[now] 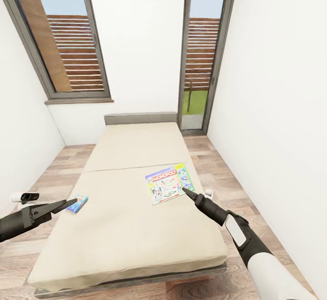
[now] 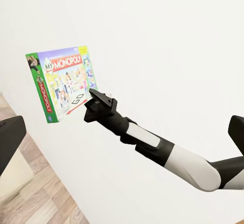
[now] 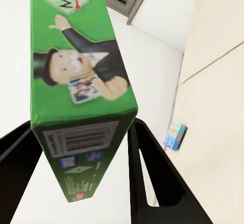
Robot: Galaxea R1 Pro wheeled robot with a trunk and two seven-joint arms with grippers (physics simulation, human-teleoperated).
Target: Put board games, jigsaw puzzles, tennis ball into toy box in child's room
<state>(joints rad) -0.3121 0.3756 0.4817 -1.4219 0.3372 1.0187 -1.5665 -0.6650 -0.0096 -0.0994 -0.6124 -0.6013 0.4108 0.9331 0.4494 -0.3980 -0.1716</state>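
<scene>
Left gripper [image 1: 72, 202] hovers over the bed's [image 1: 136, 145] left edge, jaw state unclear, just right of it the small blue board game [image 1: 77, 203] lying flat, long axis running near-far. Right gripper [image 1: 187, 192] is clamped on the Monopoly box's [image 1: 170, 184] near edge, holding it up off the mattress, probably for carrying to the toy box; printed face toward the left, long axis roughly upright

The head camera looks forward and down along the bed [image 1: 136, 209] toward the windows. The left wrist camera faces across the room at the right gripper [image 2: 96, 102] holding the Monopoly box [image 2: 61, 82]. The right wrist camera sits very close behind its fingers [image 3: 152, 178], the box's edge [image 3: 81, 97] between them, the small blue box [image 3: 177, 135] beyond.
</scene>
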